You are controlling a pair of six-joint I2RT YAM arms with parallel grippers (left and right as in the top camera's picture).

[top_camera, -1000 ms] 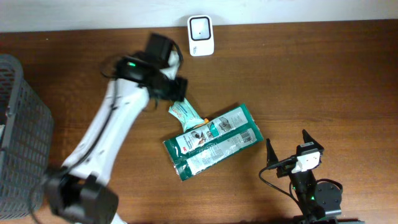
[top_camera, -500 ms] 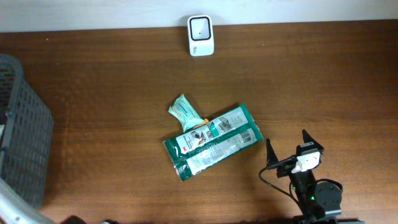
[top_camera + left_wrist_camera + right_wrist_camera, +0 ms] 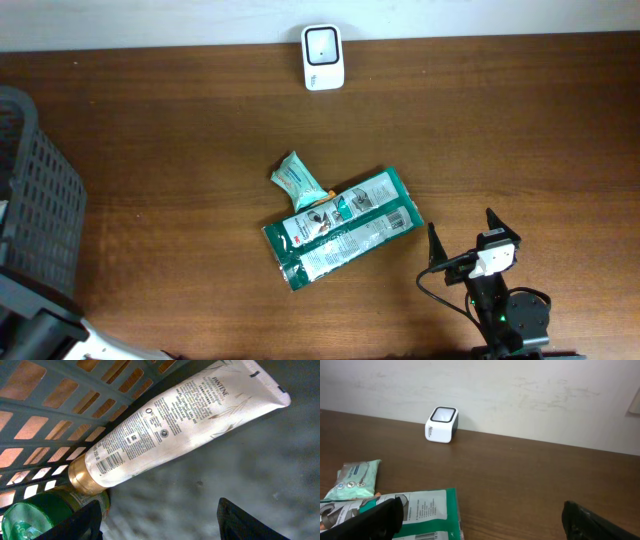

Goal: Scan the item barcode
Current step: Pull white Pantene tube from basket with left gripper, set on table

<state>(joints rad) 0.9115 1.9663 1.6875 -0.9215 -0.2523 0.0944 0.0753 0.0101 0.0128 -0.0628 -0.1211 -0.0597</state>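
Left fingers (image 3: 245,522) moved off table (image 3: 500,130), over tube (image 3: 175,425) in basket (image 3: 45,405).

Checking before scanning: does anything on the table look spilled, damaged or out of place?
Nothing spilled or damaged. The green package lies diagonally, with the small teal pouch against its upper edge; the scanner stands apart.

- The scanner (image 3: 323,57) stands at the far edge of the table (image 3: 520,130).
- A small pouch (image 3: 296,180) lies mid-table, touching the large packet (image 3: 345,228) just in front of it.
- The basket (image 3: 40,220) stands at the table's left edge.
- Inside the basket, a tube (image 3: 175,420) lies against the wall, with a bottle (image 3: 35,515) at its cap end.
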